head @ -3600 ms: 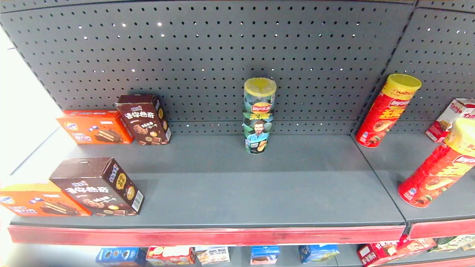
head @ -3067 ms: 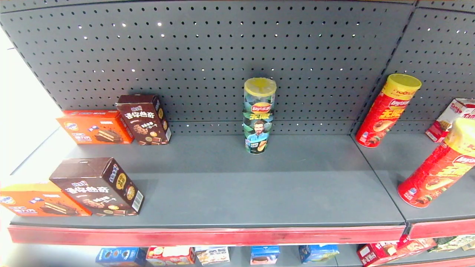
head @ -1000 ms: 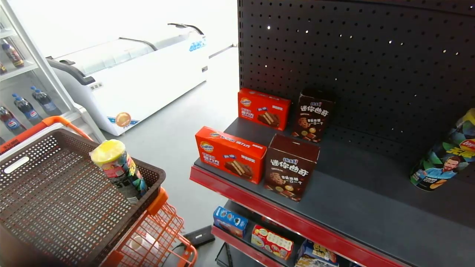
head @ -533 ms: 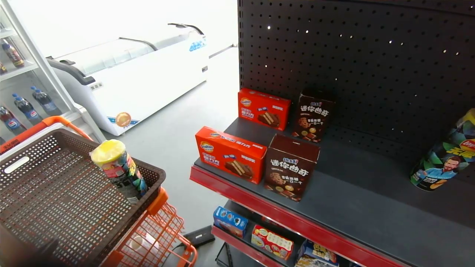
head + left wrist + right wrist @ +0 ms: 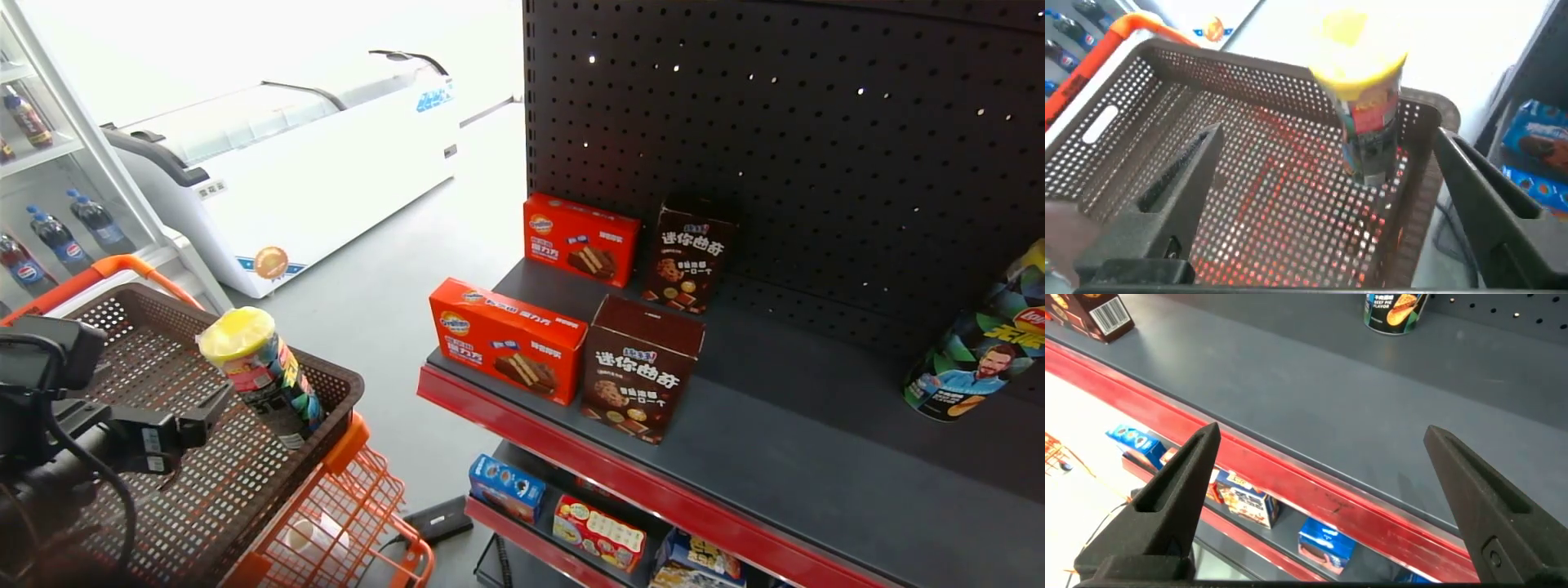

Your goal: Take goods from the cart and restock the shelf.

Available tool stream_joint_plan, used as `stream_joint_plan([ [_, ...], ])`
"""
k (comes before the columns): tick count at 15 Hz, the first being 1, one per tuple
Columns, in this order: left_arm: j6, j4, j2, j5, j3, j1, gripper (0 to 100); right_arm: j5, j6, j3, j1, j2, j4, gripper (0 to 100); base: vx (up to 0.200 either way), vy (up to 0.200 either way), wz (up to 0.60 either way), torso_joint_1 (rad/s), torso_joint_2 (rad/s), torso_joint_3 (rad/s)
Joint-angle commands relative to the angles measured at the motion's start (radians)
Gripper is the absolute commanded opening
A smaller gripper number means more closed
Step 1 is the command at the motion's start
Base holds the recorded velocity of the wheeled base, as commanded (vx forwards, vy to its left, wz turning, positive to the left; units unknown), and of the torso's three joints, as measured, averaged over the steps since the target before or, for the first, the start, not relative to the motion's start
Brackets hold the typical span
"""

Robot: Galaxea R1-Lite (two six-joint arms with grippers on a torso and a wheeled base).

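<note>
- Now the left gripper (image 5: 1327, 139) is seen with its fingers (image 5: 1180, 180) spread wide, the chip can (image 5: 1365, 106) framed between them but not touched.
- The can is found nearly upright against the shelf-side wall of the brown basket (image 5: 122, 327) on the orange cart (image 5: 343, 506).
- The grip should be centred on the mid-body, below the yellow lid, and closed gently so the thin wall is not crushed.
- A straight lift is advised, so the rim is cleared.
- The right gripper (image 5: 1323, 434) is held open above the shelf (image 5: 1315, 384).
</note>
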State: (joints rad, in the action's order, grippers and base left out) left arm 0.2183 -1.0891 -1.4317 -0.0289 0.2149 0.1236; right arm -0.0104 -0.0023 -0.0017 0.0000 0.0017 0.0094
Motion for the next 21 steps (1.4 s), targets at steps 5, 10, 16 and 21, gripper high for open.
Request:
stream_joint_plan([
  [5, -0.215, -0.307, -0.429, 0.001, 0.004, -0.064, 100, 0.0, -0.001, 0.0, 0.0, 0.001, 0.0, 100, 0.0, 0.0, 0.0, 0.0, 0.0, 0.0],
  [10, -0.218, -0.37, -0.546, 0.003, 0.098, -0.055, 100, 0.0, -0.001, 0.0, 0.0, 0.001, 0.0, 100, 0.0, 0.0, 0.0, 0.0, 0.0, 0.0],
  [16, -0.224, -0.434, -0.661, 0.001, 0.193, -0.055, 0, 0.0, -0.001, 0.0, 0.0, 0.001, 0.0, 100, 0.0, 0.0, 0.0, 0.0, 0.0, 0.0],
  [21, -0.224, -0.42, -0.687, 0.003, 0.284, -0.055, 0, 0.0, -0.001, 0.0, 0.0, 0.001, 0.0, 100, 0.0, 0.0, 0.0, 0.0, 0.0, 0.0],
])
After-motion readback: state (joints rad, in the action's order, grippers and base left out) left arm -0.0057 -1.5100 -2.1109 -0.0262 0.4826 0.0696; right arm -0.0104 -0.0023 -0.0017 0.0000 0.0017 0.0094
